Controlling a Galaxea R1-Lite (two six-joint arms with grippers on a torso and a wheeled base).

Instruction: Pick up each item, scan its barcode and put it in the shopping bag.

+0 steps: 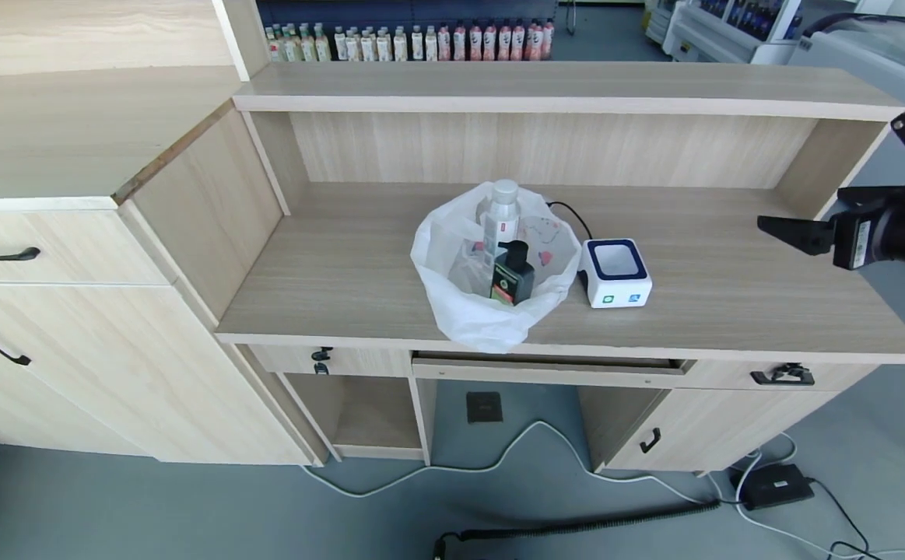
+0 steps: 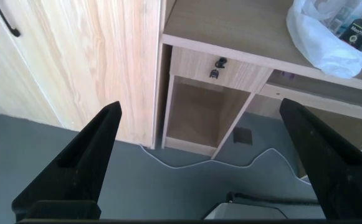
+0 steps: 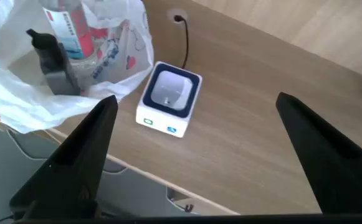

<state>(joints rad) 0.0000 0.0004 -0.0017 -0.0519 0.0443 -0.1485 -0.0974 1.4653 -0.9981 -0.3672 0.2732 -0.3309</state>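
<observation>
A white shopping bag [image 1: 491, 311] stands open in the middle of the wooden counter [image 1: 343, 272]. Inside it a clear bottle with a white cap [image 1: 503, 210] stands upright, with a black pump bottle [image 1: 513, 276] in front of it. The white and blue barcode scanner [image 1: 614, 272] sits just right of the bag. My right gripper [image 3: 196, 102] hangs open and empty above the counter's right end, to the right of the scanner [image 3: 168, 96] and bag [image 3: 19, 93]; one of its fingers [image 1: 798, 233] juts in from the right. My left gripper [image 2: 200, 106] is open and empty, low in front of the counter's left side.
A raised shelf [image 1: 561, 89] overhangs the back of the counter. Drawers and a tall cabinet [image 1: 71, 311] stand at the left. The scanner's cable [image 1: 569, 210] runs behind the bag. Cables and a power brick [image 1: 775, 484] lie on the grey floor.
</observation>
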